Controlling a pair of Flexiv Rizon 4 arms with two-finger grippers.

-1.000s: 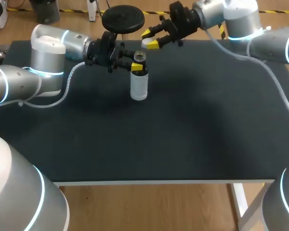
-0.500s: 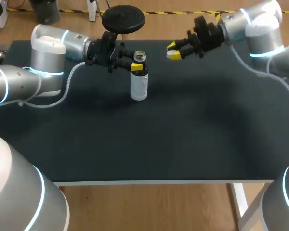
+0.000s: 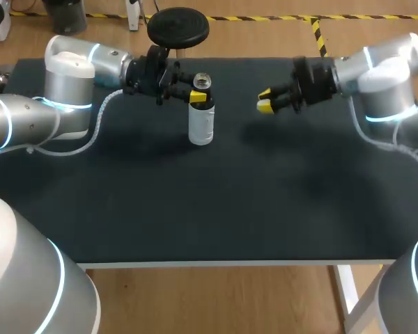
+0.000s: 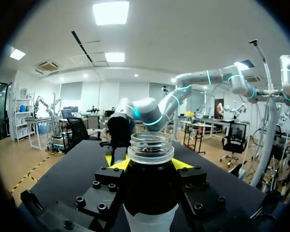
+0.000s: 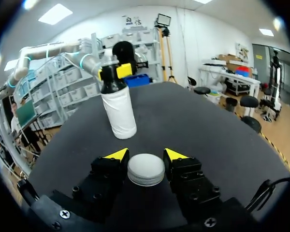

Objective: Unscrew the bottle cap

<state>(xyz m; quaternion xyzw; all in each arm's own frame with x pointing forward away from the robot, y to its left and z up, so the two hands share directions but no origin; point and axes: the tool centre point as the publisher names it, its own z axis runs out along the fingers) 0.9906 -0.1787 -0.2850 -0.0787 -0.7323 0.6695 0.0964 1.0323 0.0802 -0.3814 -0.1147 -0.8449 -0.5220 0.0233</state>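
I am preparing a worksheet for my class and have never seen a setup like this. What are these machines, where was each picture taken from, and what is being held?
Two robot arms work at a dark table. One picture looks down from above and behind the robot. The two round ones come from cameras on each arm's wrist. The left gripper, with yellow fingertips, clamps the neck of an upright bottle that stands on the table. The bottle's mouth is open. Its white cap is already off, held between the fingers of the right gripper, well away from the bottle.
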